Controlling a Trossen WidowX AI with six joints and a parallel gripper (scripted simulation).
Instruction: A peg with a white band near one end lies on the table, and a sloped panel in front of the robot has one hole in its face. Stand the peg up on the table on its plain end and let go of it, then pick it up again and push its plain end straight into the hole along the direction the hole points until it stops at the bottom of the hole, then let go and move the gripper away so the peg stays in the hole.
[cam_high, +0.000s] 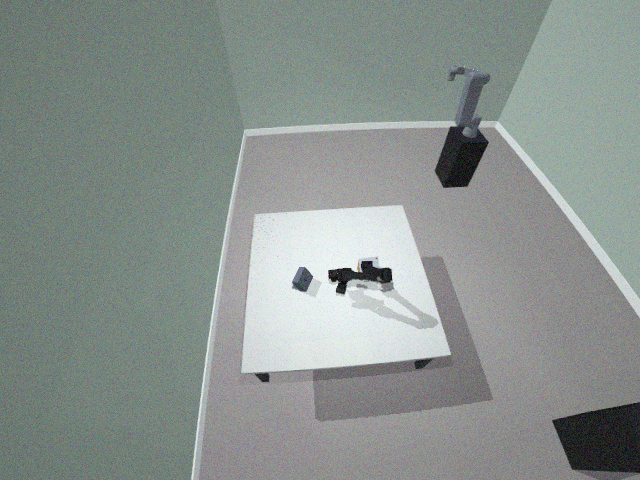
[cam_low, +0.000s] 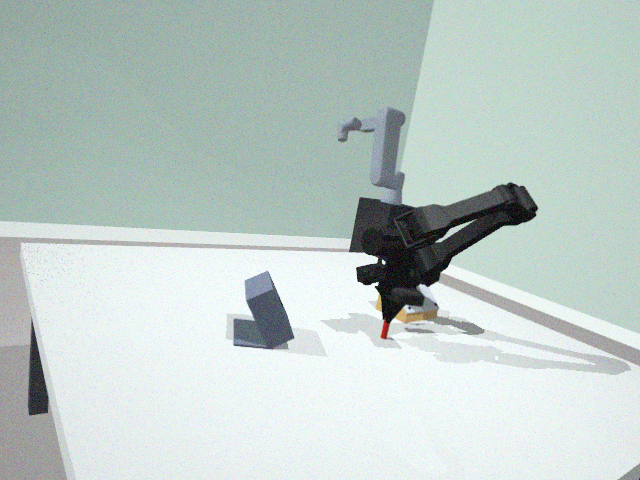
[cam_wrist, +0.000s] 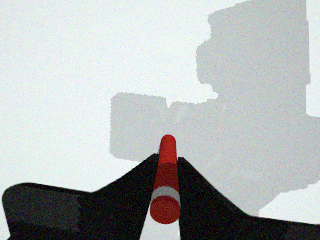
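Your end effector (cam_low: 386, 316) (cam_wrist: 167, 161) is clamped on the peg (cam_low: 384, 330) (cam_wrist: 168, 172), white band up, near the surface (cam_high: 310, 330) (cam_low: 217, 403) (cam_wrist: 60, 100).

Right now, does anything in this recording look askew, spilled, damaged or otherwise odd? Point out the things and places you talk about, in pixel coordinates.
Nothing looks spilled or damaged. The panel (cam_high: 302, 279) (cam_low: 269, 312) leans, but the task calls for a sloped one. The red peg (cam_low: 385, 329) (cam_wrist: 167, 172) is upright between the gripper's fingers, its banded end up, as expected.

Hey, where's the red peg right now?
The red peg is upright between the gripper's fingers, right of the sloped panel in the exterior view, lower end at the tabletop.
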